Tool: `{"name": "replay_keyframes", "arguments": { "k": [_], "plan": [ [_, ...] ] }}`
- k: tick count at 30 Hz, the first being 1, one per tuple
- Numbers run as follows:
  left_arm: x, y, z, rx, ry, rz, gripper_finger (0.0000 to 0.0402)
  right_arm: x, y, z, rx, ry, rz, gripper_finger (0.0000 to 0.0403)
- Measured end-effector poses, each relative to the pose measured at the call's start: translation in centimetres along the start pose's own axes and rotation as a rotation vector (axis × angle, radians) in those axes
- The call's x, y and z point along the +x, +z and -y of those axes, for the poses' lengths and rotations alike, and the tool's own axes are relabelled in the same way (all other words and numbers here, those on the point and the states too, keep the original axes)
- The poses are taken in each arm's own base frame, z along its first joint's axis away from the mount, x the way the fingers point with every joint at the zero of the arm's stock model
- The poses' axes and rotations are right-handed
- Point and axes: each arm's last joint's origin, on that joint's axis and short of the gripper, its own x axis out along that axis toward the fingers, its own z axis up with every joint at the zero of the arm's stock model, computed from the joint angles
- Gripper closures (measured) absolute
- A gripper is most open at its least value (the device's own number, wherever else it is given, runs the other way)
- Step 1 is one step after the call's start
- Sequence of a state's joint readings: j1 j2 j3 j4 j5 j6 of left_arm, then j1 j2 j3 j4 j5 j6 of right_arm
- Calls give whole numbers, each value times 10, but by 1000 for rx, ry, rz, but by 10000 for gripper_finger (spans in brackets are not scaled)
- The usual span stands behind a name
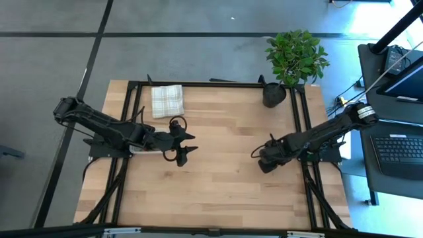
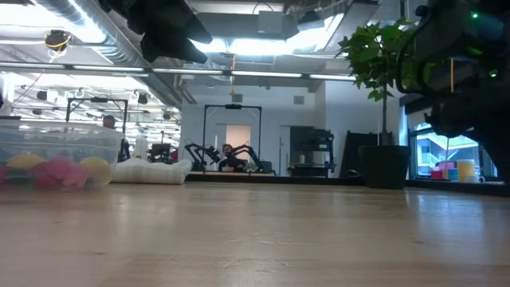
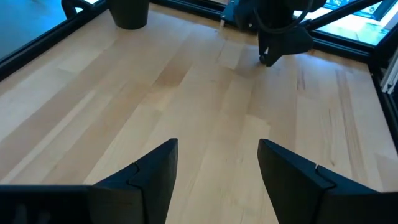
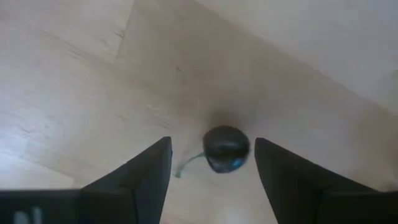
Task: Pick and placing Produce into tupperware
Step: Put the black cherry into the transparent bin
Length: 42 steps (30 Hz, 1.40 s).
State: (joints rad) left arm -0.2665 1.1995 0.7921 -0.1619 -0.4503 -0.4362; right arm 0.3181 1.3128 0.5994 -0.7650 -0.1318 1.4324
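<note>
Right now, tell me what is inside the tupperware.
Through the tupperware wall, the low view shows yellow and pink produce. Pieces behind these are hidden; in the high view the left arm covers it.

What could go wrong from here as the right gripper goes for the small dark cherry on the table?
1. The cherry is round and lies between the open fingers of the right gripper; closing off-centre could send it rolling across the table.
2. Its thin stem could snag a finger.
3. The tupperware sits on the left gripper side, so the carry crosses toward that arm.
</note>
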Motion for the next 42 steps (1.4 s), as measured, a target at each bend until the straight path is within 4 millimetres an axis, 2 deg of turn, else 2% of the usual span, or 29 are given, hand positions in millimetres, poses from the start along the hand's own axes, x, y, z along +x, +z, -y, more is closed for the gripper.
{"name": "replay_keyframes", "arguments": {
  "k": [6, 22, 31, 33, 37, 42],
  "plan": [
    [0, 0, 0, 0, 0, 0, 188, 9, -3, 4, 6, 14, -1, 182],
    [0, 0, 0, 0, 1, 0, 188, 13, -4, 8, 4, -4, -1, 282],
    [0, 0, 0, 0, 1, 0, 188, 13, -4, 6, 0, 20, -2, 279],
    [0, 0, 0, 1, 1, 0, 188, 13, -3, 1, -9, 76, 3, 281],
    [0, 0, 0, 2, 1, -1, 188, 8, 0, -22, -59, 316, 40, 280],
    [0, 0, 0, 30, 1, -1, 188, -8, 17, -48, -122, 633, 145, 280]
  ]
}}
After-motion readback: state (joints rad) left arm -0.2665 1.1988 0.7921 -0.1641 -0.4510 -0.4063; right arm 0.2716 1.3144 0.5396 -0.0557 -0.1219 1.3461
